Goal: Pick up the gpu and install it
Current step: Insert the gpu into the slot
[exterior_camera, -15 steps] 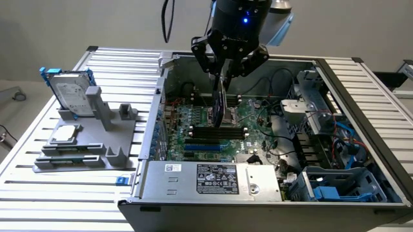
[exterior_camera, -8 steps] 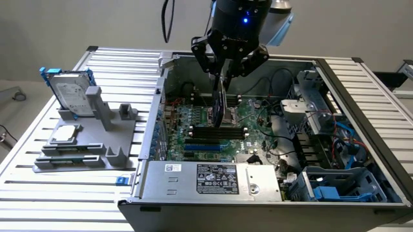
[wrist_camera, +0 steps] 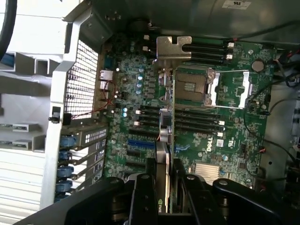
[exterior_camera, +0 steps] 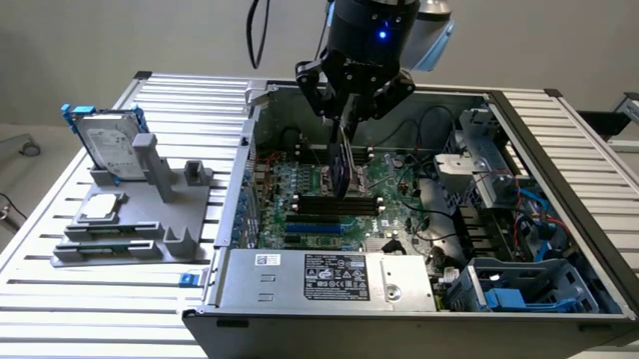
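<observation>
Arm (exterior_camera: 375, 30) vertical over motherboard (exterior_camera: 399, 213), jaws clamping gpu (exterior_camera: 343, 164) (edge-down)

gpu (exterior_camera: 345, 164) — in pincer (exterior_camera: 348, 118), above motherboard (exterior_camera: 399, 213)

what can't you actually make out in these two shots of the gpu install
Exterior view: the gpu in the end effector stands edge-on; its lower edge blends into the motherboard, so contact or gap cannot be told.
Wrist view: the gpu's held end is covered by the end effector's fingers.
Exterior view: power supply label text is too small.
</observation>
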